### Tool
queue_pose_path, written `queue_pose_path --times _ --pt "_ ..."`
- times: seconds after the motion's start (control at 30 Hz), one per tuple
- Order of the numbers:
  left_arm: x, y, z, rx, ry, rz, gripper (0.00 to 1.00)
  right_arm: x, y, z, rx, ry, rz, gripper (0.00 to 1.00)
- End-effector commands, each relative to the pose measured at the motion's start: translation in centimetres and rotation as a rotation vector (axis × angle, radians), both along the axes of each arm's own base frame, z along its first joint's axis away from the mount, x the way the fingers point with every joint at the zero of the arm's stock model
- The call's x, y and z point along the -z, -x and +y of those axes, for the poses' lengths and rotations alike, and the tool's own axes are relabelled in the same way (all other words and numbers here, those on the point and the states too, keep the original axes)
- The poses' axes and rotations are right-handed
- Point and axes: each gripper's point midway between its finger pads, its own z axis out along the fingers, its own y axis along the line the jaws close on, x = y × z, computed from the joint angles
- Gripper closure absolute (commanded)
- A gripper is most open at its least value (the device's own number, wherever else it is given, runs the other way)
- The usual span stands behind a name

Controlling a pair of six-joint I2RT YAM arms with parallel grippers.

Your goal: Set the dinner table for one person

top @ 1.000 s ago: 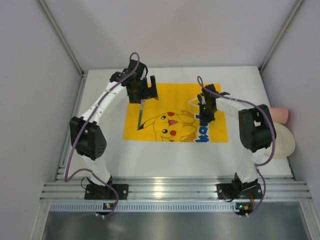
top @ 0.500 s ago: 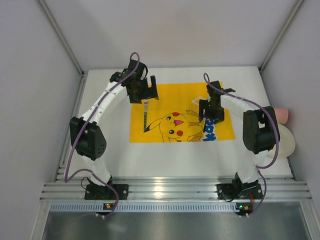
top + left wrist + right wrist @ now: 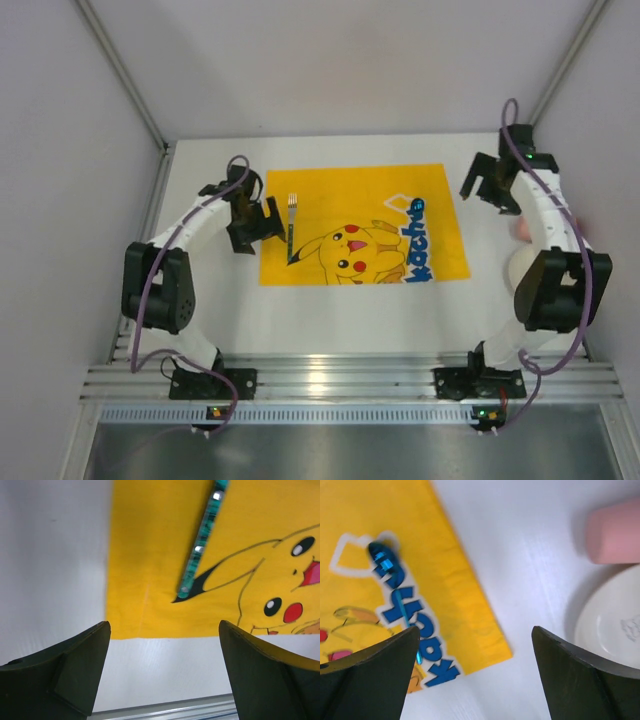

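The white tabletop (image 3: pixel 350 320) is filling the middle of the top view and carrying a yellow cloth (image 3: pixel 365 200). A fork (image 3: pixel 291 225) is lying at the cloth's 9 o'clock side. At 3 o'clock, a pink cup (image 3: pixel 615 532) is sitting just beside a white plate (image 3: pixel 610 625); I cannot tell the cup's contents. The left claw (image 3: pixel 262 222) and the right claw (image 3: pixel 487 192) are both gaping wide.

The counter (image 3: pixel 330 320) is a large flat rectangle, plain white and matt, and it lies level. Metal rails (image 3: pixel 350 380) run along its near edge, and one more follows its left side. A yellow cloth (image 3: pixel 340 190) lies spread flat on its middle part, nearer to the far edge. Bare white surface shows on all four sides of this cloth.
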Motion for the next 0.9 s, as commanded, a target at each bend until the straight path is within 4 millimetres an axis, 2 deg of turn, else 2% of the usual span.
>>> queue_pose_path --times 0.0,0.03,0.1,0.13,0.17,0.23,0.33,0.53,0.6,0.7,0.83,0.87 --pt "-1.9 -1.5 2.4 -0.100 0.090 -0.108 0.06 -0.4 1.9 -7.7 0.252 0.003 0.030 0.06" --pt "-1.1 -1.2 3.3 -0.116 0.090 -0.086 0.06 -0.4 2.3 -9.8 0.312 0.026 0.038 0.05" --pt "-0.3 -1.1 4.0 -0.094 0.055 -0.079 0.06 -0.2 3.3 -11.9 0.382 0.075 0.075 0.04" --pt "0.6 -1.0 4.6 -0.097 0.032 -0.062 0.06 -0.2 3.9 -14.0 0.444 0.121 0.089 0.03" --pt "1.0 -1.1 4.9 -0.085 0.023 -0.063 0.06 -0.1 4.4 -14.9 0.476 0.129 0.105 0.03" --pt "2.5 -1.1 4.8 -0.073 0.037 -0.034 0.07 0.2 4.8 -17.1 0.546 0.118 0.115 0.03" --pt "3.6 -2.2 4.1 -0.047 0.063 -0.025 0.08 0.4 5.1 -19.8 0.623 0.112 0.125 0.03" --pt "3.6 -4.2 4.1 -0.044 0.077 -0.011 0.09 0.9 5.5 -23.9 0.704 0.106 0.145 0.04" --pt "3.6 -4.2 4.4 -0.026 0.065 0.002 0.09 0.9 5.7 -24.6 0.707 0.133 0.159 0.04" --pt "3.6 -4.5 4.9 -0.012 0.050 0.009 0.10 2.4 6.1 -26.0 0.718 0.150 0.193 0.04" --pt "4.3 -3.9 4.9 -0.013 0.059 0.036 0.12 5.8 5.3 -27.8 0.693 0.151 0.246 0.04" --pt "4.5 -3.8 4.8 -0.016 0.066 0.041 0.12 6.0 5.0 -28.5 0.687 0.163 0.240 0.04"
